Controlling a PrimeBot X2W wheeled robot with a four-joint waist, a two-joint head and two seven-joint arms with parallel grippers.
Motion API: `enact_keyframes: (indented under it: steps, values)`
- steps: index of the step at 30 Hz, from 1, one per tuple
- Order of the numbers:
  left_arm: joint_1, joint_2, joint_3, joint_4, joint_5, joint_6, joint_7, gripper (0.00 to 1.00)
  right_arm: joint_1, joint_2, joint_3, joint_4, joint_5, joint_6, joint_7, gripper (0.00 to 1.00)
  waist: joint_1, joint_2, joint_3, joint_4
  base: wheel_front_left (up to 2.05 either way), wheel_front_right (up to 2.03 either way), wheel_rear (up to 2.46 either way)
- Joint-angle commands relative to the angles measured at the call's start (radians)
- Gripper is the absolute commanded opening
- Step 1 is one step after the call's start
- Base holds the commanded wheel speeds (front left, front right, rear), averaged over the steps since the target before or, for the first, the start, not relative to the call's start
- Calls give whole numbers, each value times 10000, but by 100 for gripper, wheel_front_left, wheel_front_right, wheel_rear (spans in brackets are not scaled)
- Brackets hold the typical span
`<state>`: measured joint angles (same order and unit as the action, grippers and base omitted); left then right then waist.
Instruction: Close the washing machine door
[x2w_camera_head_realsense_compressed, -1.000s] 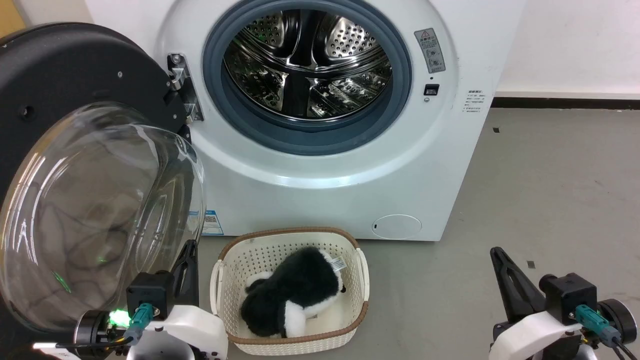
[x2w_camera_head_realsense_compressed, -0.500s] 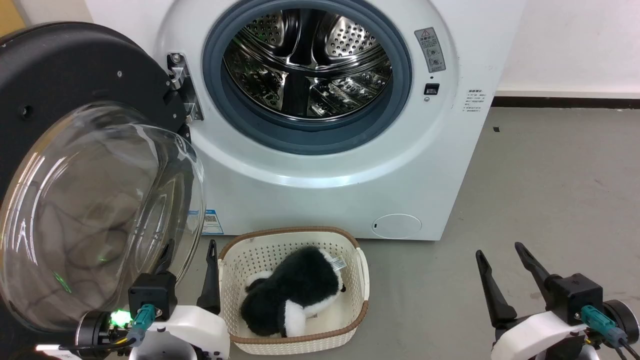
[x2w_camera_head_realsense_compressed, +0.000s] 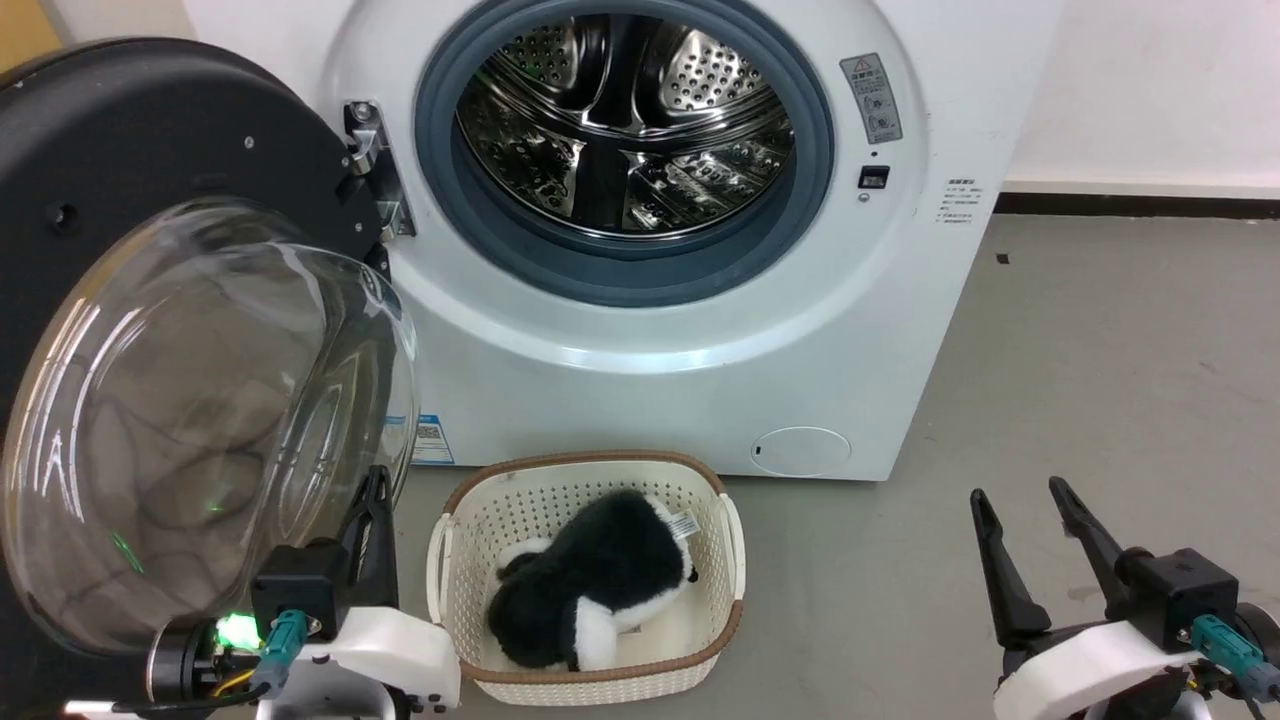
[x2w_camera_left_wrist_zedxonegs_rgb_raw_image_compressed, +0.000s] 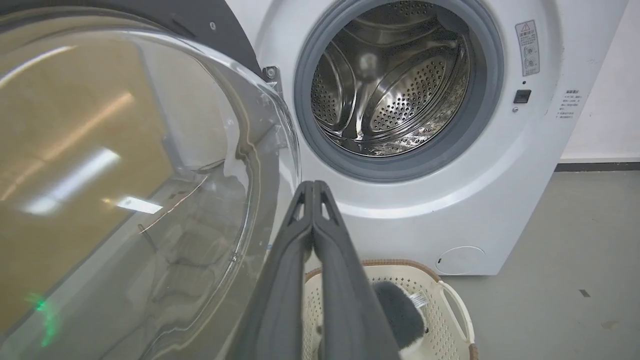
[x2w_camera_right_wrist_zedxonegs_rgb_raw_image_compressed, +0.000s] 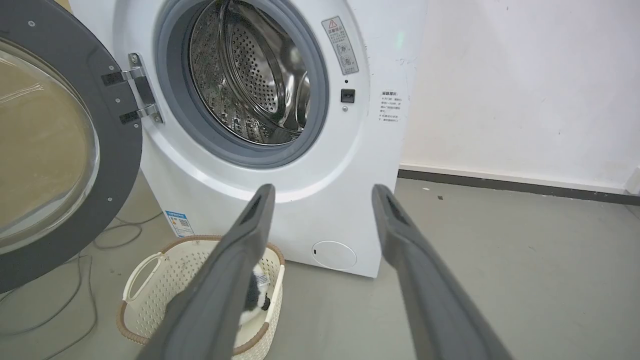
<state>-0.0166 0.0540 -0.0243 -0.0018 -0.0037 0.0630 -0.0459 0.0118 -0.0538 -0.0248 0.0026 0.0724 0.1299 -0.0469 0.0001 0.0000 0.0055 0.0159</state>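
While one washing machine door (x2w_camera_head_realsense_compressed: 200, 350) hangs open, the left gripper (x2w_camera_head_realsense_compressed: 377, 480) is clenched empty, the right gripper (x2w_camera_head_realsense_compressed: 1018, 490) spread.

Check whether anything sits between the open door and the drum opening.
Nothing visible blocks the drum opening. The basket holding a plush toy stands on the floor before the washing machine, near the washing machine door's swing; I cannot tell whether the door clears it.
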Motion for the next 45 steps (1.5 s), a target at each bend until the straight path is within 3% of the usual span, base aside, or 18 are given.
enact_keyframes:
  steps: [1, 19, 31, 45]
  values:
    - [-177, 66, -15, -107, -73, 68, -98, 0, -10, 8, -36, -64, 97, 2, -96, 100, 0, 0, 7, 40, 0, 0, 0]
    - [-1180, 101, 989, -1964, -882, -389, -474, 0, 36, 13, -228, -190, 626, 3, -471, 100, 0, 0, 115, 682, 0, 0, 0]
    - [-2045, 216, 2619, -2429, -2870, -908, -711, 0, 98, 16, -375, -137, 981, 4, -720, 100, 0, 0, 162, 1345, 0, 0, 0]
    - [-2789, 837, 4513, -1756, -5570, -836, -187, 0, 145, 20, -555, 79, 1364, 4, -1012, 100, 0, 0, 278, 2152, 0, 0, 0]
